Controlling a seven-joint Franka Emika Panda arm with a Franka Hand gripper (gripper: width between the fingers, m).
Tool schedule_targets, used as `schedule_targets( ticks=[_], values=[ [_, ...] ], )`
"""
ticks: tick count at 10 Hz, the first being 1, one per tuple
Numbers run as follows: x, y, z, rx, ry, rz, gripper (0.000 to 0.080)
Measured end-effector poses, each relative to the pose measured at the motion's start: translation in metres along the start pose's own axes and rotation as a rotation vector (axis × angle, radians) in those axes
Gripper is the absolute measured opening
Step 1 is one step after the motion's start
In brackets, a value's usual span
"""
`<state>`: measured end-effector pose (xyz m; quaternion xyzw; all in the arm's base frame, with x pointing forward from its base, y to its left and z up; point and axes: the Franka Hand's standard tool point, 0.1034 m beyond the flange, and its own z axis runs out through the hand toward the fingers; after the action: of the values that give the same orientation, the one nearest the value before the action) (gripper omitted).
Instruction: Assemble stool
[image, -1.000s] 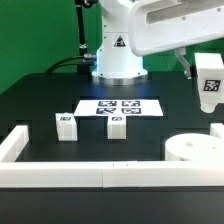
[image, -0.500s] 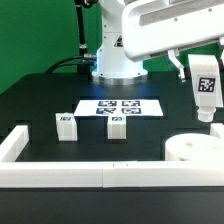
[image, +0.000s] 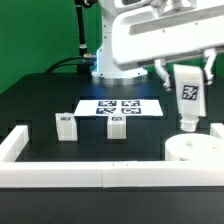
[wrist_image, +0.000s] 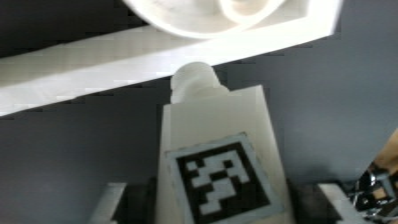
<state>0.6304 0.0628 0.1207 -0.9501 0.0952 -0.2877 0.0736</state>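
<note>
White plastic, short and blocky, the stool leg hangs upright in the hand, with its black-and-white square tag facing the exterior camera. The hand is pinching this leg by its upper end, one finger on each flank. In the wrist view I can see the dark fingers on either side of the tagged face. The leg's narrow rounded tip points down and away from the wrist camera.

Just below and in front of that tip is the white round plastic disc seat, lying flat on the black desk at the exterior view's right. The tip is close over the seat's far edge, but I cannot tell whether they touch.

The other two white blocky legs stand on the desk well apart from the seat, each with a small tag on its top. One is towards the exterior view's left and the other is near the middle. Just behind them lies the marker board, flat and thin.

Long white border rails run along the near edge of the desk and turn back at the left corner. Another stretch of rail passes beyond the leg's tip in the wrist view. The arm's white base stands behind the marker board.
</note>
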Motion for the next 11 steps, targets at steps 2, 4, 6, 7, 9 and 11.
schedule_targets(
  ticks=[2, 4, 6, 7, 9, 11],
  values=[
    [-0.005, -0.012, 0.004, 0.012, -0.002, -0.004, 0.0324],
    [-0.01, -0.013, 0.005, 0.012, -0.009, -0.008, 0.0324],
    [-0.02, -0.017, 0.012, 0.015, -0.026, -0.014, 0.0324],
    [-0.025, -0.021, 0.016, 0.019, -0.035, -0.019, 0.0324],
    [-0.028, -0.027, 0.02, 0.025, -0.041, -0.025, 0.0324],
    [-0.03, -0.03, 0.025, 0.028, -0.046, -0.026, 0.0324]
  ],
)
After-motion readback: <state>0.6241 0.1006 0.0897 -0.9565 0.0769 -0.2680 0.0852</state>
